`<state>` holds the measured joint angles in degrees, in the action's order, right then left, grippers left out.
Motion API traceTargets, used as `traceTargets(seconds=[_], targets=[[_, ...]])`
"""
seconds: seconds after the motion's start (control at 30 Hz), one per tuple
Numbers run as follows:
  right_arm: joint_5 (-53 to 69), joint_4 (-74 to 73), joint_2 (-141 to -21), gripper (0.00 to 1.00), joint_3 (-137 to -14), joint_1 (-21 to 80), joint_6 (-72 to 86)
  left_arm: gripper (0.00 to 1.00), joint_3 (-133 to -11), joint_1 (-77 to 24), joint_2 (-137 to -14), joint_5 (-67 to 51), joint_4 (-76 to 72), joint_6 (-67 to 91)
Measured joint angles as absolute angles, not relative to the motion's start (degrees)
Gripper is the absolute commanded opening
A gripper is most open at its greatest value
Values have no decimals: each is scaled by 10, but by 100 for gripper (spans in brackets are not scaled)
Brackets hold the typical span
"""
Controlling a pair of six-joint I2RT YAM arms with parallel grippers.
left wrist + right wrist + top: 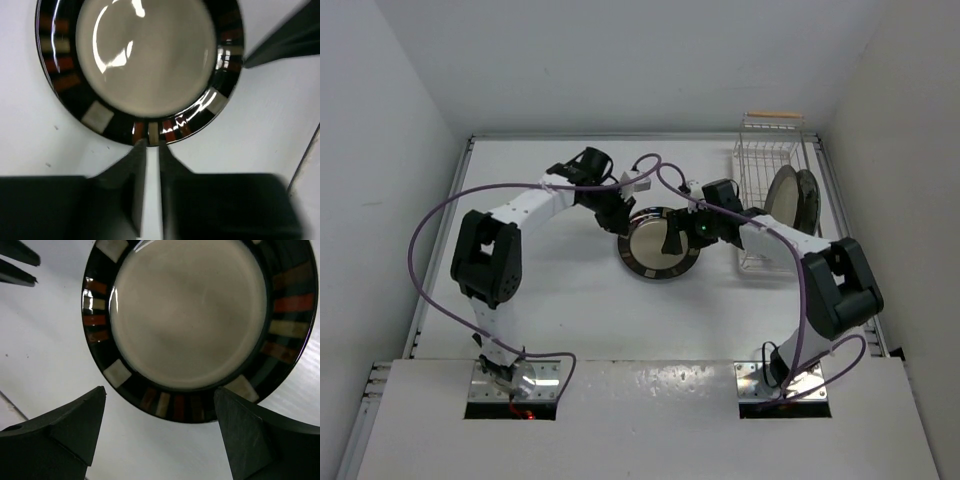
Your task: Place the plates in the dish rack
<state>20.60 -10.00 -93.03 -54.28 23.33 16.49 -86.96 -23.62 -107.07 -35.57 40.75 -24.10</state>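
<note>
Flanking the last plate, two of three racked.
Top view: two plates (783,195) stand on edge in the dish rack (760,170) at far right; the block-rimmed plate (655,248) lies flat on the table (550,290), left of it. Left wrist: my left gripper (152,145) is pinched almost together, holding nothing, tips at the plate's rim. Right wrist: my right gripper (160,395) gapes wide, the rim lying just between its tips.

The top view looks steeply down from high above the near edge of the table (550,300), taking in all of it, with the plate (658,243) near centre. Both wrist views hang close over that same plate, facing down at it from opposite sides.
</note>
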Motion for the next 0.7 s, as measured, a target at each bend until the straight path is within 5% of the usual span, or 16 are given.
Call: traceTargets(seconds=[0.03, 0.13, 0.43, 0.53, 0.67, 0.7], targets=[[205, -103, -936, 87, -544, 233, 175, 40, -858, -232, -1074, -346, 403, -225], [189, -104, -923, 87, -538, 234, 204, 56, -835, -219, -1095, -317, 376, -161], [100, -100, -798, 88, -476, 250, 227, 58, -867, -200, -1217, -340, 320, -18], [75, -96, -785, 88, -458, 249, 227, 50, -881, -198, -1238, -381, 309, 6], [58, -100, -784, 88, -433, 248, 228, 17, -891, -194, -1278, -461, 296, 35], [55, -102, -784, 88, -429, 247, 228, 0, -895, -194, -1289, -492, 296, 46]])
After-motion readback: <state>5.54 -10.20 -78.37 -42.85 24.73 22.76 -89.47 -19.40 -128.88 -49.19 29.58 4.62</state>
